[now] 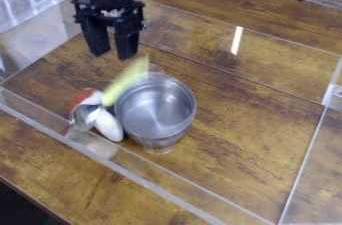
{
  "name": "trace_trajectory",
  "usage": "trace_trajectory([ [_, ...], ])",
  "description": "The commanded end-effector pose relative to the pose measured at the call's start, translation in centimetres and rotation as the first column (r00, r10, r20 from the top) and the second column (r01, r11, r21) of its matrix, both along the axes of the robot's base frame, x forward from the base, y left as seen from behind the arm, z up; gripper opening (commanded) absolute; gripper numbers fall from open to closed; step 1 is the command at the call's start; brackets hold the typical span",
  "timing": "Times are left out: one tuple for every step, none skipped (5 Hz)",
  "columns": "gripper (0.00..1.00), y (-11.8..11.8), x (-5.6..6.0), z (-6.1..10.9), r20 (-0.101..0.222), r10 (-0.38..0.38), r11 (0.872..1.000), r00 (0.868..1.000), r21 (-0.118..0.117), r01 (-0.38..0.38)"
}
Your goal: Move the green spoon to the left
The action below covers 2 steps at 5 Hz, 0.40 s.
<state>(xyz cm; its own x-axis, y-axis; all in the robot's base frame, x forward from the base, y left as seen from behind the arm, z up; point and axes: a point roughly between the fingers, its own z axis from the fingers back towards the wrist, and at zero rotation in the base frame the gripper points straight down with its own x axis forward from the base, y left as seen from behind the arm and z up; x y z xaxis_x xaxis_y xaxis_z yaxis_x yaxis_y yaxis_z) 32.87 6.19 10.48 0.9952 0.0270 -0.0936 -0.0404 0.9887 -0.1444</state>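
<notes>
The gripper [111, 43] hangs open and empty above the tabletop [254, 109]. The green spoon [123, 83] lies blurred, leaning between the steel pot [159, 112] and white toy [103, 121], apparently released; its resting place looks unsettled.

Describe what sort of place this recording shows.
Probably a lab test bench: a dark wooden tabletop fenced by clear acrylic walls, holding a shiny steel pot and a white toy with a red cap.
</notes>
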Motion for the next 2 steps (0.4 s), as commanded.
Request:
trace_trajectory([
  [1.0, -2.7, 0.4, 0.8, 0.037, -0.12, 0.993, 0.992, 0.006, 0.12],
  [1.0, -5.0, -0.3, -0.4, 0.019, -0.239, 0.971, 0.971, -0.007, 0.239],
])
